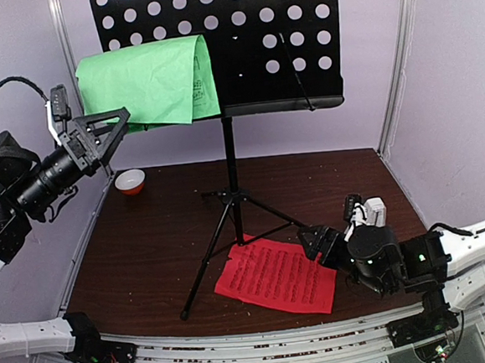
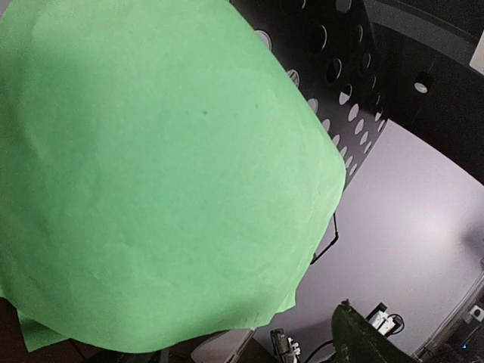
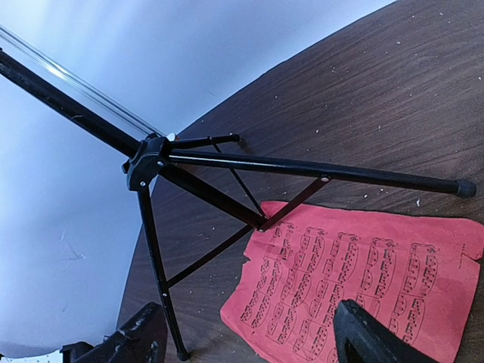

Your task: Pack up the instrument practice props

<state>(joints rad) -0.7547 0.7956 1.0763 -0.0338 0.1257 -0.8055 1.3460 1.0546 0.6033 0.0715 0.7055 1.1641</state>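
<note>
The black tripod music stand (image 1: 231, 161) stands mid-table, and its perforated desk (image 1: 265, 37) is at the top. A green sheet-music page (image 1: 146, 81) hangs over the desk's left part. My left gripper (image 1: 122, 117) is raised at the page's lower left edge. It is open, and the page (image 2: 151, 166) fills its wrist view and hides one finger. A red sheet-music page (image 1: 275, 276) lies flat by the tripod legs (image 3: 249, 162). My right gripper (image 1: 313, 245) is open and empty, low over the red page's (image 3: 355, 265) right end. The metronome is out of view.
A small orange-and-white bowl (image 1: 130, 181) sits at the back left of the dark wood table (image 1: 163, 238). Lilac walls with white corner posts (image 1: 397, 60) close in the back and sides. Small white crumbs dot the table (image 3: 378, 91).
</note>
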